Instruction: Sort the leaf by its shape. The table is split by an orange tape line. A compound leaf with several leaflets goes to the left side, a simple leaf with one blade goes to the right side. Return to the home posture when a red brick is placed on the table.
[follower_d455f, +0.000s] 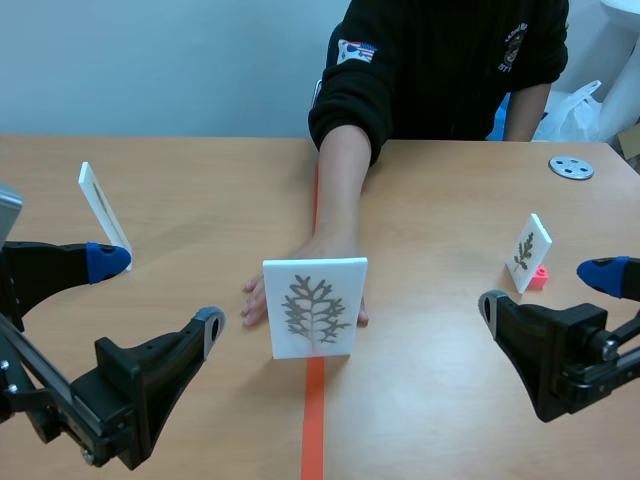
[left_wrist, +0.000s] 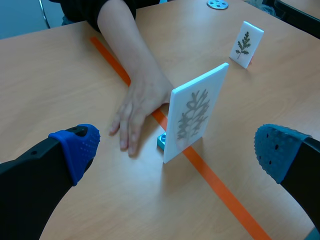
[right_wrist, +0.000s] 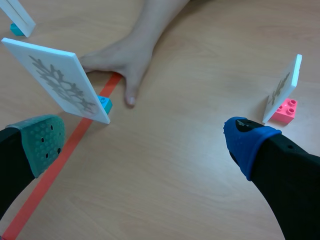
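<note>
While the left gripper (follower_d455f: 160, 292) and right gripper (follower_d455f: 548, 288) hang by the table's (follower_d455f: 200, 180) near edge, fingers spread wide on nothing, the white leaf card (follower_d455f: 314, 306) stands mid-table on the orange tape line (follower_d455f: 313, 420), a person's hand (left_wrist: 137, 110) flat just behind it.

Left arm (follower_d455f: 130, 400), right arm (follower_d455f: 560, 350) sit low, jaws probably fully apart
</note>
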